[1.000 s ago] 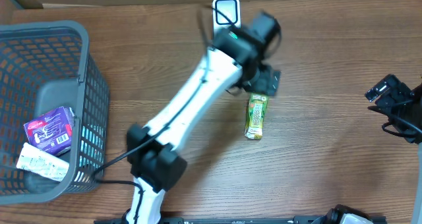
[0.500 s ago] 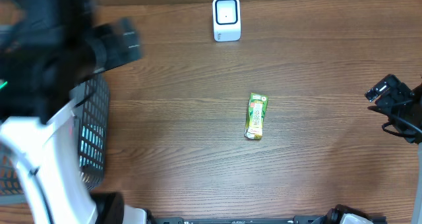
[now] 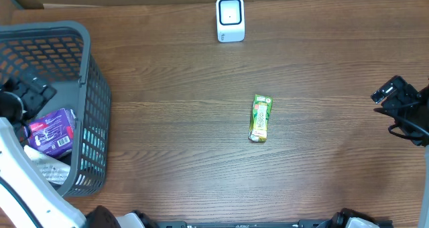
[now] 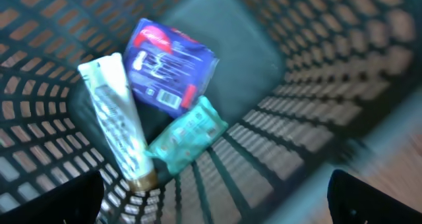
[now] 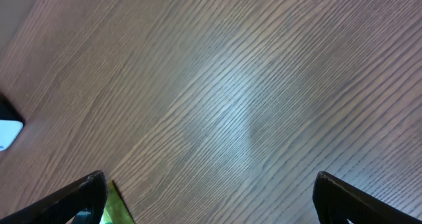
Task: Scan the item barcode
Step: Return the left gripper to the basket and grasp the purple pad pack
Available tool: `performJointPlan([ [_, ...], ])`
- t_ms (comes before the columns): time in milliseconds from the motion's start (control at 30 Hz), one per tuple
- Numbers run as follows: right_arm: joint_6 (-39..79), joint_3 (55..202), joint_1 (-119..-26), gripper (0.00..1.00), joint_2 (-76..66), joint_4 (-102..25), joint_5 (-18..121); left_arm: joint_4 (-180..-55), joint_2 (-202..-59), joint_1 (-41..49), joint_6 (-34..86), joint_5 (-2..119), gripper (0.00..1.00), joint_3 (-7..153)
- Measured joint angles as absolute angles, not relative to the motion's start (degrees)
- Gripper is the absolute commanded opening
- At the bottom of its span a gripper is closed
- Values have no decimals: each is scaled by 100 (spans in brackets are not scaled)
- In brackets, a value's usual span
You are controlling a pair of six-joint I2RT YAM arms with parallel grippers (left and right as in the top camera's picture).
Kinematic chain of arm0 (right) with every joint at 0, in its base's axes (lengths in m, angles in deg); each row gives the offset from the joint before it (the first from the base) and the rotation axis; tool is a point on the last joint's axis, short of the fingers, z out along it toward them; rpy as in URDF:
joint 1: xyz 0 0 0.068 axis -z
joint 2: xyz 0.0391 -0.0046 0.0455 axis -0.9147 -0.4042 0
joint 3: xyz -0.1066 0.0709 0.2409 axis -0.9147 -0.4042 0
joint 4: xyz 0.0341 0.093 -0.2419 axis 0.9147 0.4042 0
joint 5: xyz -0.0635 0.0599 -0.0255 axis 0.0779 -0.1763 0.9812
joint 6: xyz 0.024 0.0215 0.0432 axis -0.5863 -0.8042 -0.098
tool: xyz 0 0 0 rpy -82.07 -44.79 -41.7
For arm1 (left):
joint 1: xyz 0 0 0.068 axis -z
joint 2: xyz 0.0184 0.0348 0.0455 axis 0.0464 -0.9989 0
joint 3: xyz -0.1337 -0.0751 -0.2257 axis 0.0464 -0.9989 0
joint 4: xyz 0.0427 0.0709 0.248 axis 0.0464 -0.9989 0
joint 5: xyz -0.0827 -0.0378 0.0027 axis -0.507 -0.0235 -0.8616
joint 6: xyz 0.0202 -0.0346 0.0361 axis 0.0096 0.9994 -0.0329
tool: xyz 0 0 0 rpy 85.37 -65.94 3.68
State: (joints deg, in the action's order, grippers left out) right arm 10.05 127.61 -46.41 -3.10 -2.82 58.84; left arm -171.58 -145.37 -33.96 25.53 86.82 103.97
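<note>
Green carton (image 3: 260, 119) lies flat mid-table, well apart from both pincers: left gripper (image 3: 27, 95), spread and empty, is over the grey basket (image 3: 96, 124) holding purple pack (image 4: 170, 67), white tube (image 4: 115, 118) and teal packet (image 4: 188, 135); right gripper (image 3: 393, 97), spread and empty, is at the far right.

The scanner (image 3: 230, 18) stands at the far edge of the worktop (image 3: 174, 167), near its middle. The carton (image 3: 260, 118) lies mid-worktop, in front of it. At the left sits the basket (image 3: 86, 37), with a pack (image 4: 168, 69), a tube (image 4: 117, 122) and a sachet (image 4: 188, 135) lying together inside.

Green carton (image 3: 260, 119), grey mesh basket (image 3: 98, 114).
</note>
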Motion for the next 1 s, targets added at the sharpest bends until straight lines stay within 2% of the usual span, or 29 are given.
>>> performJointPlan([
  [167,1010,12761,-4641,100,-310,-279,5882,-16408,-14644,-3681,2369,8629,93,9507],
  [600,1005,12761,-4643,100,-310,-279,5884,-13755,-14828,-3687,1567,8697,95,7086],
  [800,1007,12761,-4641,100,-310,-282,5882,-12778,-15473,-3687,1239,8730,93,6662],
  [1000,1001,12761,-4643,100,-310,-277,5884,-12529,-16242,-3685,865,8800,89,6646],
])
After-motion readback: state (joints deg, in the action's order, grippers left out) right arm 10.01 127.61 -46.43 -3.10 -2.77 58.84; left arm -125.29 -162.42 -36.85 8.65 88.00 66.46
